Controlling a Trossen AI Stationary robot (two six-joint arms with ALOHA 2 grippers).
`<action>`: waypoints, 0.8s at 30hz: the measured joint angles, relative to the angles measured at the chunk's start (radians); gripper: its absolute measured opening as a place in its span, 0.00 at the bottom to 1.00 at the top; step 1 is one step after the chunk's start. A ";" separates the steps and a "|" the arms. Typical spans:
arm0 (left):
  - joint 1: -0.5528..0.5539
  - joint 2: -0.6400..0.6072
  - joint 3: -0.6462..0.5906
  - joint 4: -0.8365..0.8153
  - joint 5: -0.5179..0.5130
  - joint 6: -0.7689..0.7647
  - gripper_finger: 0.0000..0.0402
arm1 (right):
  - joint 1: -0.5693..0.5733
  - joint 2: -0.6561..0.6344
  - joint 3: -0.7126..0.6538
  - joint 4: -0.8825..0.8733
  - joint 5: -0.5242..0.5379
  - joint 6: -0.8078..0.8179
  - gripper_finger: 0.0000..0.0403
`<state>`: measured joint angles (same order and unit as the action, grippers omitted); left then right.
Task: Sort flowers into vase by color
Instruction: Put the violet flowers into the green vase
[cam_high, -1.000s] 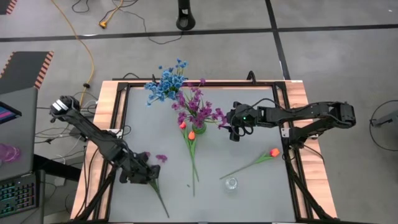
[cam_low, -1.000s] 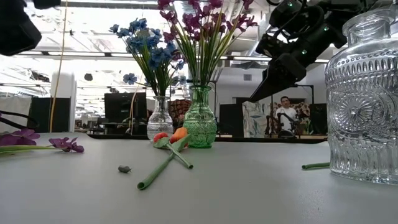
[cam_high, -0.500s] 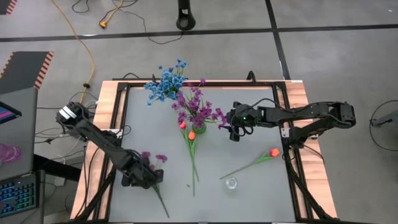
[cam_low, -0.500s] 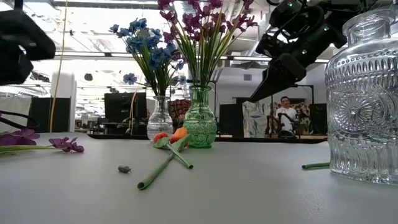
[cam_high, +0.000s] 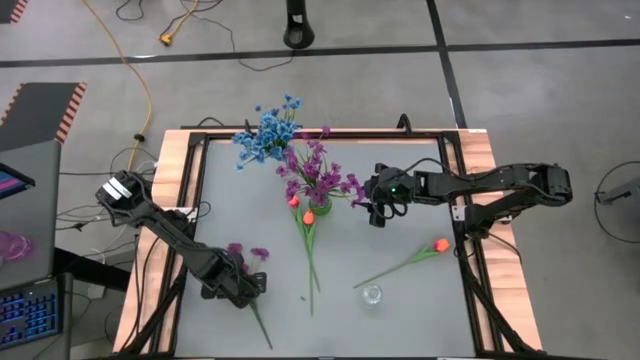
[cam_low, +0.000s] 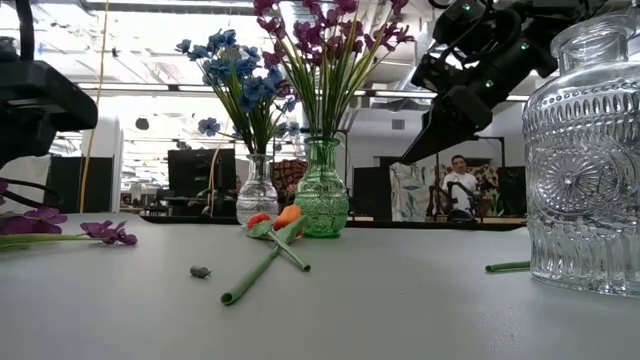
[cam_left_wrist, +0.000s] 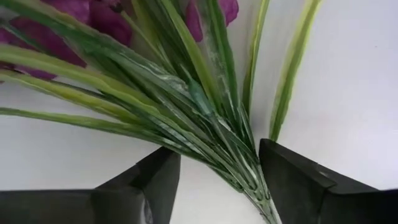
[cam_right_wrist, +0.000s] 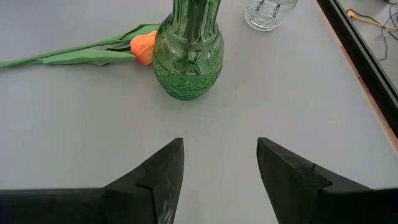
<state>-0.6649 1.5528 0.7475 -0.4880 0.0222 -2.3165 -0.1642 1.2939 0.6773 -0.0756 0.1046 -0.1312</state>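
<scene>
A purple sprig (cam_high: 250, 262) lies flat on the table near its left front; its blossoms (cam_low: 105, 232) and green stem rest on the surface. My left gripper (cam_high: 240, 290) points down over it, open. Its two fingers stand on either side of the leaf base (cam_left_wrist: 239, 168), where the leaves join the stem. My right gripper (cam_high: 380, 212) hovers open to the right of the green vase (cam_right_wrist: 188, 56), which holds purple flowers (cam_high: 318, 178). Blue flowers (cam_high: 265, 133) stand in a small clear vase (cam_low: 257, 195). Two orange-red tulips (cam_high: 302, 208) lie by the green vase, and a third (cam_high: 440, 245) lies at the right. My left gripper comes from above, its fingers across the sprig's stem. The stem base (cam_left_wrist: 260, 193) runs close along the inner side of one finger (cam_left_wrist: 292, 180); whether they touch I cannot tell. The sprig lies flat on the table.
An empty clear glass vase (cam_high: 372, 295) stands near the front, large in the low view (cam_low: 585, 150). A small grey scrap (cam_low: 200, 271) lies on the table. The black frame rails (cam_high: 195, 200) border the table. A person sits in the room beyond the table (cam_low: 460, 185).
My left gripper has come down onto the purple sprig, shifting a little toward the table's near and right edges and tipping more steeply downward. The sprig has stayed where it lay.
</scene>
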 joint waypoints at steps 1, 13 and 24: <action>0.000 0.000 0.000 -0.002 -0.001 0.000 0.48 | 0.000 0.000 0.000 0.000 0.000 0.000 0.56; -0.013 0.003 -0.002 0.004 -0.040 0.021 0.09 | 0.000 0.000 0.000 0.000 -0.001 0.002 0.56; -0.023 -0.021 -0.005 0.051 -0.218 0.143 0.01 | 0.000 0.000 0.000 0.001 -0.001 0.001 0.56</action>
<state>-0.6880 1.5319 0.7422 -0.4374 -0.1954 -2.1740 -0.1642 1.2938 0.6773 -0.0747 0.1036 -0.1305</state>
